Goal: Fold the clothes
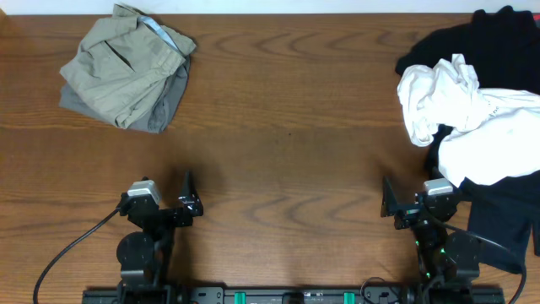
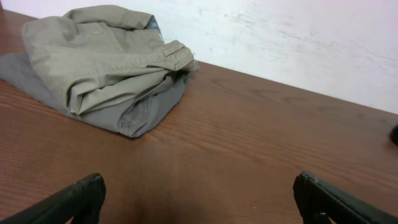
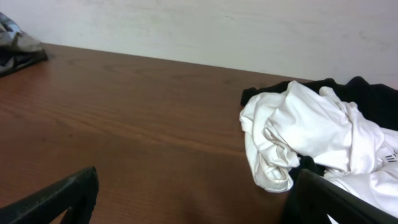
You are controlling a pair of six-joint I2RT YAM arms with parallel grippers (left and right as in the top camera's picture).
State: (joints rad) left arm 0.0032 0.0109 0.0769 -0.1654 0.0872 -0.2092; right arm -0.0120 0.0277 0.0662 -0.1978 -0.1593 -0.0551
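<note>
Folded khaki and grey clothes [image 1: 126,72] lie stacked at the far left of the table; they also show in the left wrist view [image 2: 106,65]. A crumpled white garment [image 1: 460,110] lies on a heap of black clothes [image 1: 498,34] at the right, also in the right wrist view [image 3: 311,137]. My left gripper [image 1: 187,196] is open and empty near the front edge, far from the folded stack; its fingers show wide apart [image 2: 199,202]. My right gripper [image 1: 390,203] is open and empty, just left of the white garment; its fingers show apart [image 3: 199,199].
The brown wooden table [image 1: 287,127] spans the view. A black cable [image 1: 67,253] runs from the left arm's wrist. A pale wall [image 3: 205,28] stands behind the table.
</note>
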